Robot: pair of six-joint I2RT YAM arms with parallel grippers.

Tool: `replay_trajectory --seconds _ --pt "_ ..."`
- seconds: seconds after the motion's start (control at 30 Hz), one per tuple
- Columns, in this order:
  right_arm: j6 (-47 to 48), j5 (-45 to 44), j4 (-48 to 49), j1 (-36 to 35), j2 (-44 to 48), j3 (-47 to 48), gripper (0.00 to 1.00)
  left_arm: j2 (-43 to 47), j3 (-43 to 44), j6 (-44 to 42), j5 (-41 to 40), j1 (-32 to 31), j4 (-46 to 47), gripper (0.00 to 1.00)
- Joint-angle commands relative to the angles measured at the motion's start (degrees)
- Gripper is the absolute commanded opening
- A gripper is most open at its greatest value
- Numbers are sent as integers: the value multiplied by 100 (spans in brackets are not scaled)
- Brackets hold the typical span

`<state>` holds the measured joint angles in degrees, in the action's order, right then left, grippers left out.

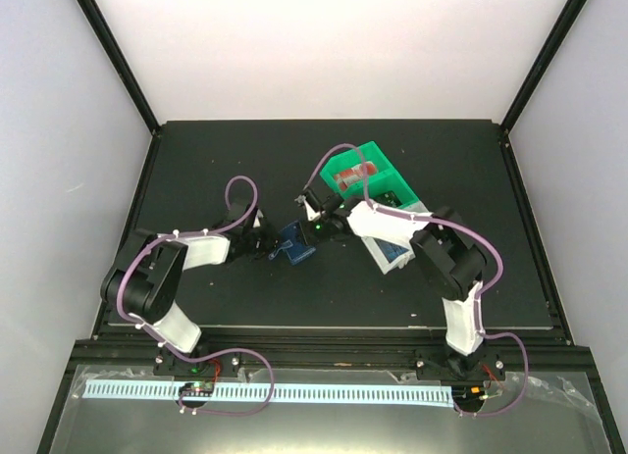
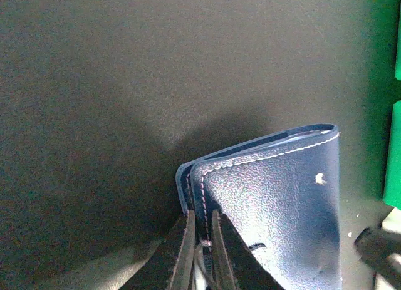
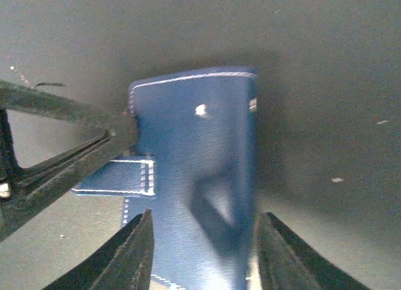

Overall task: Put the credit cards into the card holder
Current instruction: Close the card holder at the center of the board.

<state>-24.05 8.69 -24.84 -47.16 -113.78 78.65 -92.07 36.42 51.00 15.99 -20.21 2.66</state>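
Between both arms, near the middle of the dark counter (image 1: 226,160), sits the folded blue wallet (image 2: 276,196). Left fingers (image 2: 187,240) are pressed together, pinching its stitched edge. Right fingers (image 3: 135,252) stand spread, one on either side of the wallet's far end.

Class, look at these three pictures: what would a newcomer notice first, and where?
The dark blue card holder, dead centre of the top view. The left hand pinches its edge, while the right hand straddles it. Behind it, to the right, sits a bright green bin.
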Motion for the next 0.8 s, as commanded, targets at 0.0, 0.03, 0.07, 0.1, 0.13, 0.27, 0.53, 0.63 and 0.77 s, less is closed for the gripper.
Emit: replay_trajectory --seconds 0.0,0.03,0.07,0.1,0.13,0.27,0.53,0.63,0.77 --pt "-269 61 -56 377 86 -36 49 -473 -222 -331 -351 8 -596 8" --pt "-287 169 -98 428 5 -12 50 -511 -235 -368 -357 8 -599 7" --pt "-277 298 -107 456 -103 7 51 -539 -252 -389 -359 8 -581 7" --pt "-244 467 -104 475 -175 9 52 -567 -264 -404 -360 8 -558 7" --pt "-221 637 -85 477 -227 10 52 -588 -279 -407 -352 8 -533 6" --pt "-218 1433 121 472 -393 -2 54 -677 -320 -415 -254 8 -417 6" --pt "-557 2533 968 476 -465 -217 37 -650 -434 -477 -9 8 -146 7" --pt "-749 2107 1141 487 -111 -428 16 -450 -464 -541 35 8 -171 12" --pt "-533 1214 796 497 444 -528 1 256 -527 -636 -3 8 -288 35"
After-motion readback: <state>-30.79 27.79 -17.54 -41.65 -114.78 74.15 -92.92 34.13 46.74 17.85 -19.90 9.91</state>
